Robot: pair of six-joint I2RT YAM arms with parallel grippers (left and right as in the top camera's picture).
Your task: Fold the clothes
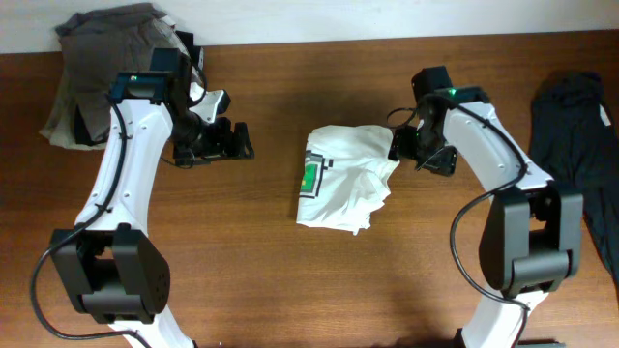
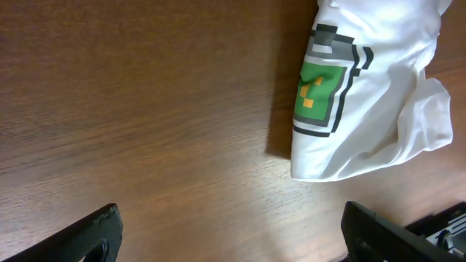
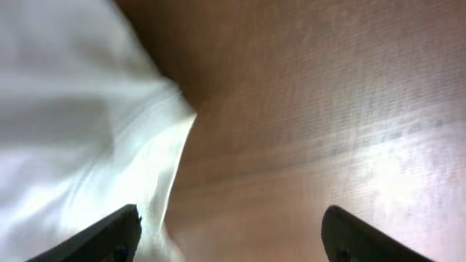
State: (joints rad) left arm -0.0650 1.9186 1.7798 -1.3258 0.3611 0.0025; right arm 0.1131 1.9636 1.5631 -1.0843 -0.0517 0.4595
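Your right gripper (image 3: 231, 218) is hovering with its fingers spread wide and holding nothing, low over the wooden table (image 1: 290, 280) at the right edge of the white T-shirt (image 1: 343, 184). In the right wrist view the hem is lying just beside one finger (image 3: 116, 233), though I cannot tell whether the two are touching. You are probably sitting there because that loose, rumpled edge is the easiest place to pinch for a fold. Your left gripper (image 2: 231, 218) is also gaping wide and empty, resting well apart from the shirt on its left side and facing it, so both arms are bracketing the garment and a grasp from each side looks possible. The shirt itself is lying bunched in the middle of the table, partly folded over, so it looks far from neatly folded. A grey-olive pile of clothes (image 1: 97, 68) is sitting at the far left corner and a dark garment (image 1: 580, 126) at the right edge, the pile right beside the left arm. The shirt is showing a green pixel-art print (image 2: 320, 84) outlined in grey and black; I am finding no readable lettering, brand or label anywhere.
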